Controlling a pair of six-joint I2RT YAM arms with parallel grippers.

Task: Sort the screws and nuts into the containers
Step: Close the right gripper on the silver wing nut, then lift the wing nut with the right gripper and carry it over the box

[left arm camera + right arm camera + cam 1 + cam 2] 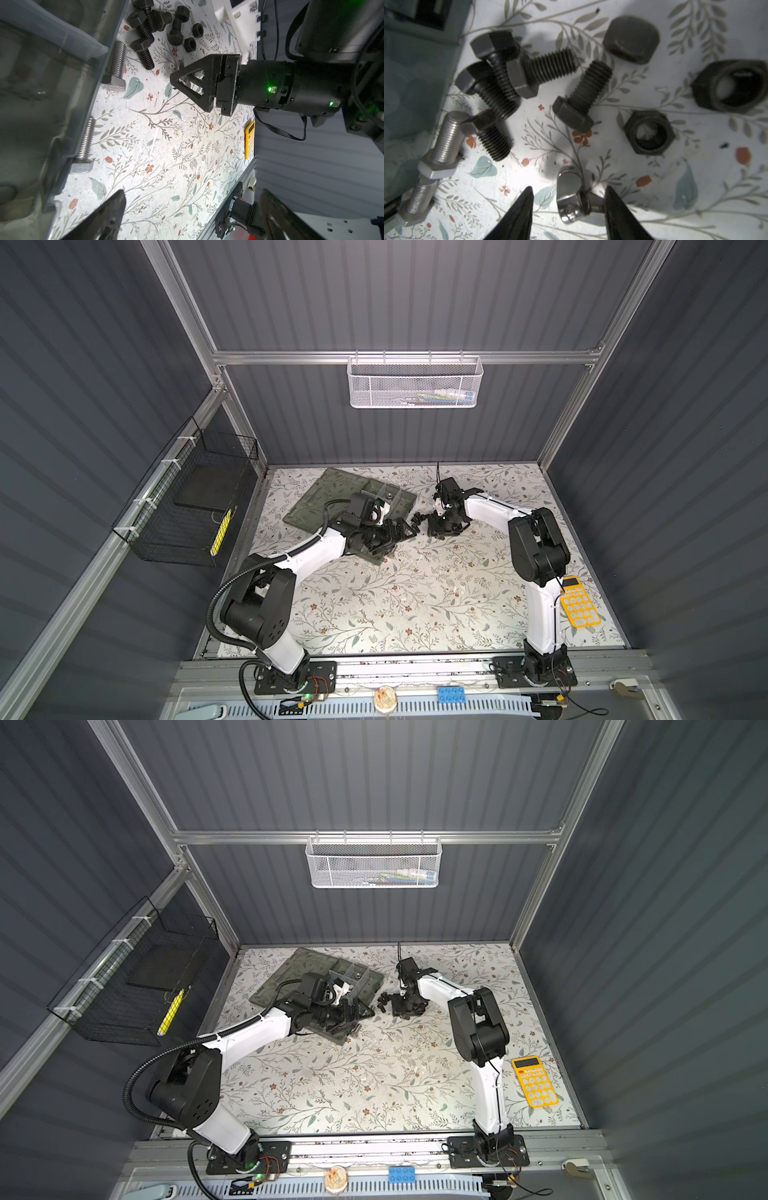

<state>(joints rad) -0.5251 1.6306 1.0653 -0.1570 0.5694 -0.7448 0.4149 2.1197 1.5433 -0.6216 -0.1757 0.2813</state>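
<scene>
while the left gripper [193,192] hangs spread wide at the organizer box [320,497] rim, the black screws [500,83] lie heaped just beside the box on the table [415,593]. next to them the silver wing nut [575,199] sits between the right gripper [569,189] jaws, which are apart and not yet pinching. better to centre on its hub and close slowly, or a wing may pivot out.

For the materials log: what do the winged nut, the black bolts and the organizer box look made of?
Winged nut: bright polished metal, likely steel; mirror glints. Black bolts: metal, matte dark finish; dull threads, no shine. Organizer box: grey-green translucent plastic; shapes show through.
</scene>
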